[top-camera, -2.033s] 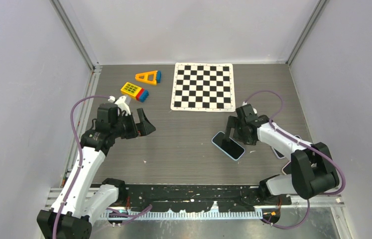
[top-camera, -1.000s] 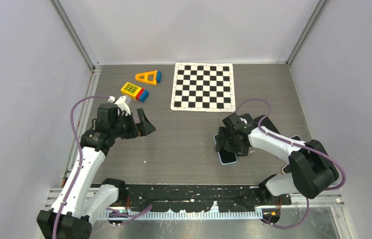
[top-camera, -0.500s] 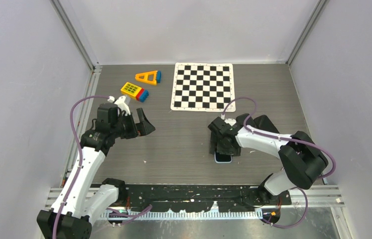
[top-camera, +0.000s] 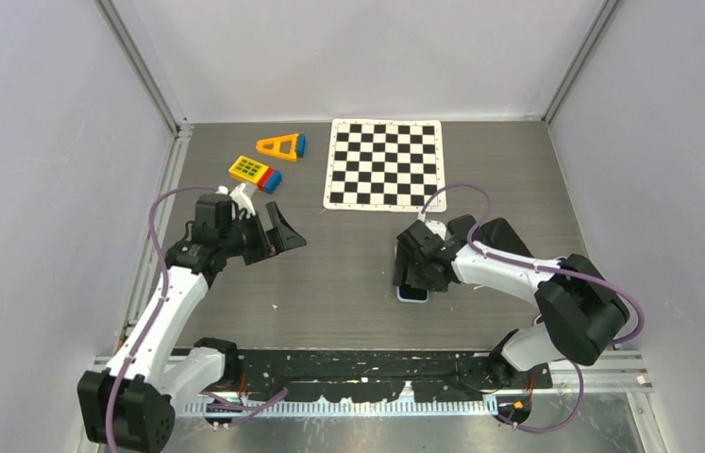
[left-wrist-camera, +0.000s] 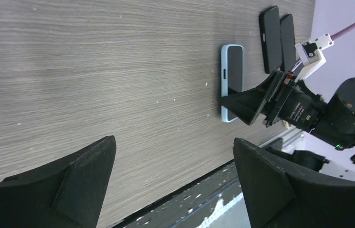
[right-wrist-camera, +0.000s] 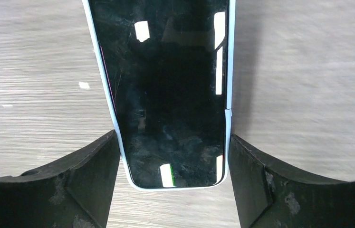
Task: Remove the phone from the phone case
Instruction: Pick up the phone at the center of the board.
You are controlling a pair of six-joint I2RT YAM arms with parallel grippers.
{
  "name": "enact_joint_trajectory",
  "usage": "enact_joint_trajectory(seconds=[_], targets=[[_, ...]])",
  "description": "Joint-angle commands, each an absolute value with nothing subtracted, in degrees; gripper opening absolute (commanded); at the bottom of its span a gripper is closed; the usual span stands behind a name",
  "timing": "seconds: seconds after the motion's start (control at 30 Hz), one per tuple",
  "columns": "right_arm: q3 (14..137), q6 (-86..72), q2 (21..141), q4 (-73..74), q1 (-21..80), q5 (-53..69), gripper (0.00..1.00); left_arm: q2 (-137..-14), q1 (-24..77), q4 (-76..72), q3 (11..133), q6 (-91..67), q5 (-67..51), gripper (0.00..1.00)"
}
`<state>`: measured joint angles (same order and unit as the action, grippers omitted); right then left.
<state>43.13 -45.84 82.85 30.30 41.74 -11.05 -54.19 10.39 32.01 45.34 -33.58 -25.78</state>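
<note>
Your right arm (top-camera: 509,269) is down on the job. Its jaws straddle the phone (right-wrist-camera: 166,95), which is held screen-up just above the surface (top-camera: 348,255), right of centre and toward the near edge, seated in its pale blue phone case (left-wrist-camera: 224,80). On the right wrist camera the two fingers (right-wrist-camera: 85,180) stand spread wide, one on each long side of the case near its rounded end, right up against the rim. They press on it, so count it as a grip. The case is lifted slightly off the wood.

Your left arm (top-camera: 174,283) hangs over the left side of the surface, well apart from the phone. Its jaws gape wide with nothing between them, aimed across at the phone.

So you're past the opening step: you have a hold on the cased phone. There's no separation at all, and the rim wraps the screen wherever I can see it.

Next, I'd say, you need to keep a firm, square squeeze across those long edges so the slick case doesn't squirt out. Then bring the left arm across to work a corner of the rim off while the right one holds. Mind the two dark handsets (left-wrist-camera: 275,38) lying beyond, and leave them be.
</note>
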Motion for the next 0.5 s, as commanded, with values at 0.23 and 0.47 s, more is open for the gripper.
enact_joint_trajectory(seconds=[0.23,0.47], targets=[[44.66,-49.05,87.43,-4.88,42.08,11.55,0.39,-67.82,15.32,8.29,42.02,-49.34,-31.59,0.94],[48.59,-48.58,93.03,-10.29,43.43,14.8,0.38,-78.82,17.99,8.87,45.07,-52.36,-23.99,0.91]])
